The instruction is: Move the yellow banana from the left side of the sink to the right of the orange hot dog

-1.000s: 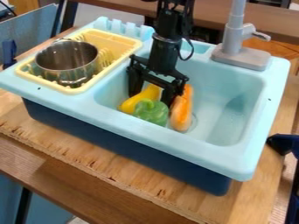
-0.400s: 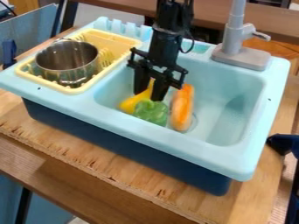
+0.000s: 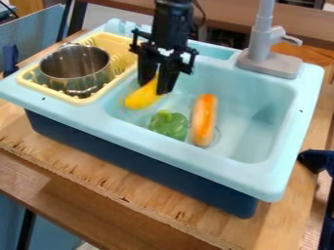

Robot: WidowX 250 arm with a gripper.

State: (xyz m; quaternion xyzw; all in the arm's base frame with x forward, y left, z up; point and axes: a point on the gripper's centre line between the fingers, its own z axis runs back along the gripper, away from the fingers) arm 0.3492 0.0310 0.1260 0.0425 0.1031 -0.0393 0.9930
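The tool (image 3: 153,88) partly hides the yellow toy (image 3: 141,98); the top edge crops the arm (image 3: 171,22).

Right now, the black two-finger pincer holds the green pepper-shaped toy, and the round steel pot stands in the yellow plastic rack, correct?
No: the camera view shows the pincer holding the smooth yellow toy; the green toy lies in the light-blue sink. The pot does stand in the rack.

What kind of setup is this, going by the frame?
Looks like a toy kitchen sink station, probably in a lab or workshop: a light-blue play basin with a grey faucet, a yellow dish rack holding a metal pot, and a robot gripper over the basin.
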